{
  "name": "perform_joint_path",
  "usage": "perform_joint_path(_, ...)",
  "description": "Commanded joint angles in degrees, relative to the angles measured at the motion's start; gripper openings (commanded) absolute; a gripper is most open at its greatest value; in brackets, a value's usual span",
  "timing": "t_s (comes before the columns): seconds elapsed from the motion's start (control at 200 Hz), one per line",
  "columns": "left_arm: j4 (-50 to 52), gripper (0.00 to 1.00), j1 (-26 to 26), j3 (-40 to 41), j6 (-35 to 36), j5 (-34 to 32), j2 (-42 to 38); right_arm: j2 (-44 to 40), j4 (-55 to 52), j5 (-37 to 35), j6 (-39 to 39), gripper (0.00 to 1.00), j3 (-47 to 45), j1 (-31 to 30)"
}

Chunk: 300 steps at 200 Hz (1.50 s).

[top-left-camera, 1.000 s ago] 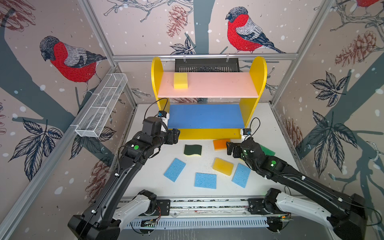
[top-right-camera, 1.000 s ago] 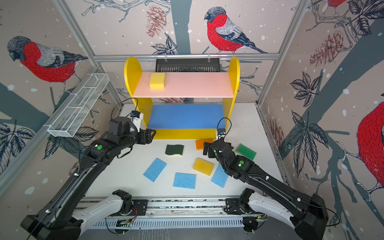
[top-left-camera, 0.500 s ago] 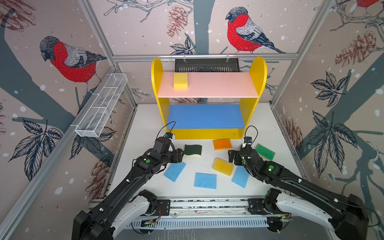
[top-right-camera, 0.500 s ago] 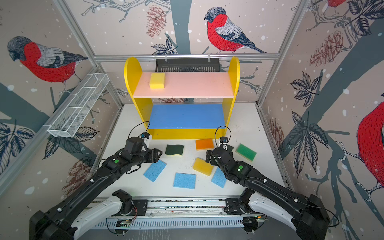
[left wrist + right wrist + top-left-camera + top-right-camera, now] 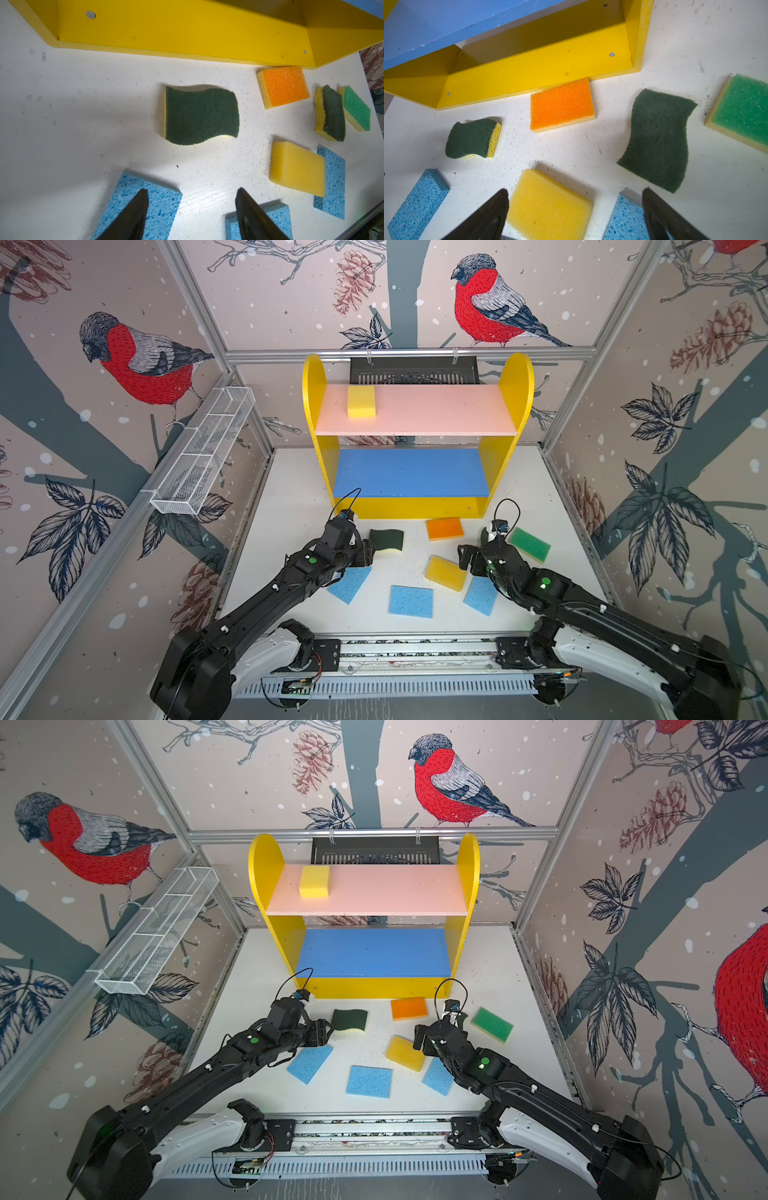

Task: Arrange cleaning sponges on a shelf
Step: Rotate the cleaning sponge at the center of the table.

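Though alone on the shelf — one yellow sponge, pink board.

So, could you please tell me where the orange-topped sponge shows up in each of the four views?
In a top view: the orange-topped sponge lies just before the shelf's yellow bottom board, rightward.
In a top view: the sponge lies there likewise.
Left wrist: the sponge lies near that board's end.
Right wrist: the sponge lies at the board's front edge.
Shared landmark: the yellow bottom board.
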State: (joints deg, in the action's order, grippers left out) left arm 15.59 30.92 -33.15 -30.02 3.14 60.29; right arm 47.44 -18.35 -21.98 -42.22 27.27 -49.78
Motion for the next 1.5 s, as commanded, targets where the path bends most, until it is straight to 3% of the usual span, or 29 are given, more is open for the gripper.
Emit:
perform_joint_path(0.0, -6.2, 0.67, 0.1, 1.0, -0.5, -2.8, 1.9, -0.2, 2.2, -0.1, -0.5, 1.0, -0.2, 0.0)
perform_joint_path(0.16, -12.0, 0.66, 0.1, 1.7, -1.2, -3.6, 6.8, -0.1, 2.7, -0.1, 0.8, 1.0, -0.2, 0.1)
perform_joint_path(0.68, -16.7, 0.64, 0.1, -3.6, -3.3, -2.5, 22.1, -0.4, 3.7, 1.4, 3.4, 1.0, -0.8, 2.6)
perform_joint_path(1.036, -21.3, 0.64, 0.1, -3.0, -3.4, 5.6, 24.0, -0.2, 4.8, 2.9, 3.7, 1.0, -1.3, 3.9)
perform_joint_path(1.496, -19.8, 0.63, 5.4, -3.4, -2.5, 7.5, 24.6, -0.7, 6.0, 4.8, 1.4, 1.0, -3.9, 4.0)
